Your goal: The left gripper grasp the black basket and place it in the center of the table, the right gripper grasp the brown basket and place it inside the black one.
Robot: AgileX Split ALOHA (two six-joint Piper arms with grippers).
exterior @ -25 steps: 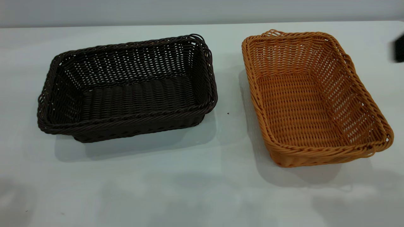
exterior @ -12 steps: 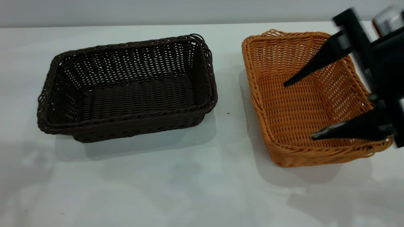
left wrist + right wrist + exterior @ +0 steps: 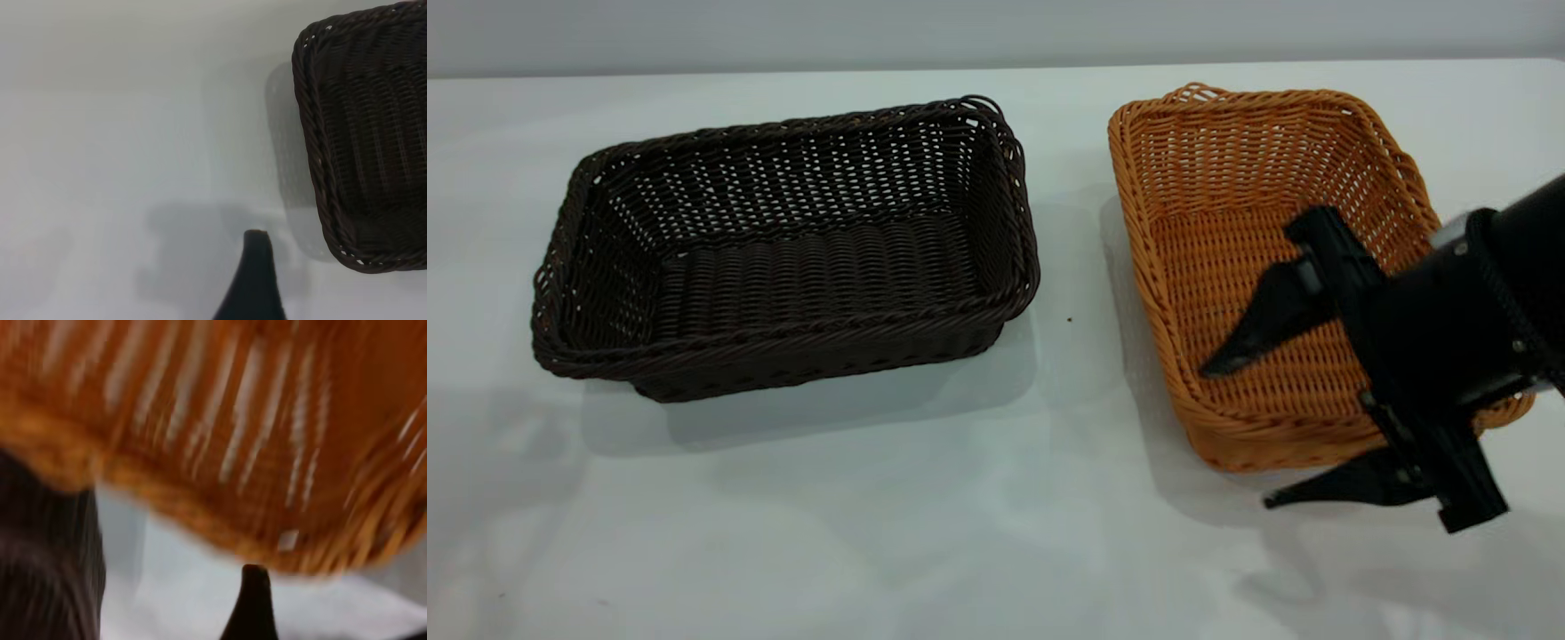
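The brown basket (image 3: 1303,267) sat between my right gripper's (image 3: 1236,436) wide-spread fingers — one inside, one outside its near wall — poised, I judged, to pinch the rim.

Soft, even light on a white table, with one very blurry close-up.

The table (image 3: 996,551) is bright with no hard glare. The black basket (image 3: 783,249) and the brown basket (image 3: 1280,267) drop soft grey shadows toward the front. The outside view is sharp. In the right wrist view the brown basket is smeared and fuzzy. The left wrist view is a bit soft.
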